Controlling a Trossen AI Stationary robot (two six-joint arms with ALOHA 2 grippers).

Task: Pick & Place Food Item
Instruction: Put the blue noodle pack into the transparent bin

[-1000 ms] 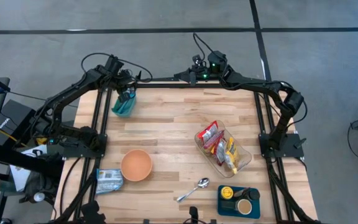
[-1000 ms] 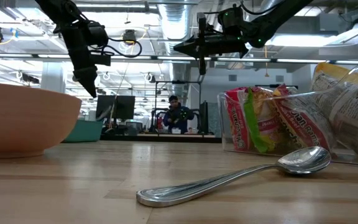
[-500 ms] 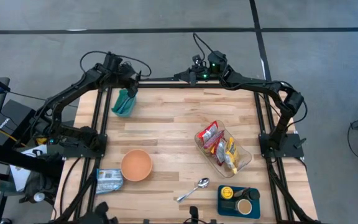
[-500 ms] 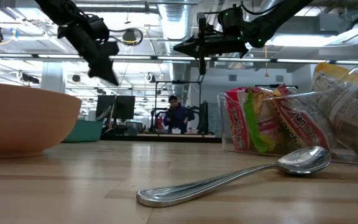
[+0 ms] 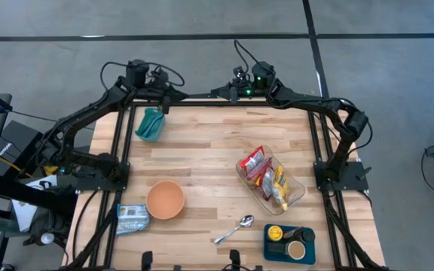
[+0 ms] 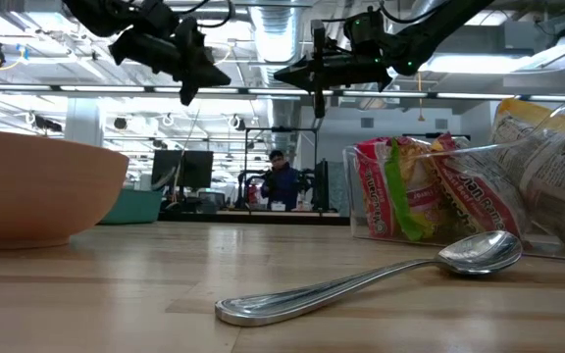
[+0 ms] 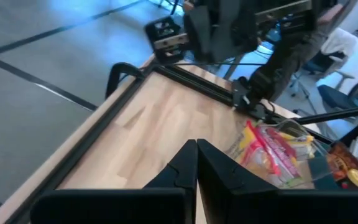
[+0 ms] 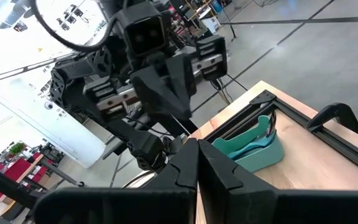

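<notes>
Lifted off the one teal bin (image 5: 150, 125), left gripper (image 5: 166, 106) hangs shut, empty.

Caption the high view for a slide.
Right arm parked, left arm still moving at the table's far edge; teal bin, orange bowl, snack container untouched.

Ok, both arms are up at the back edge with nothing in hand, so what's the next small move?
Probably swing the left gripper toward the clear container of snack packets and open it. It is shut and empty near the teal bin, and the right gripper is parked shut too.
</notes>
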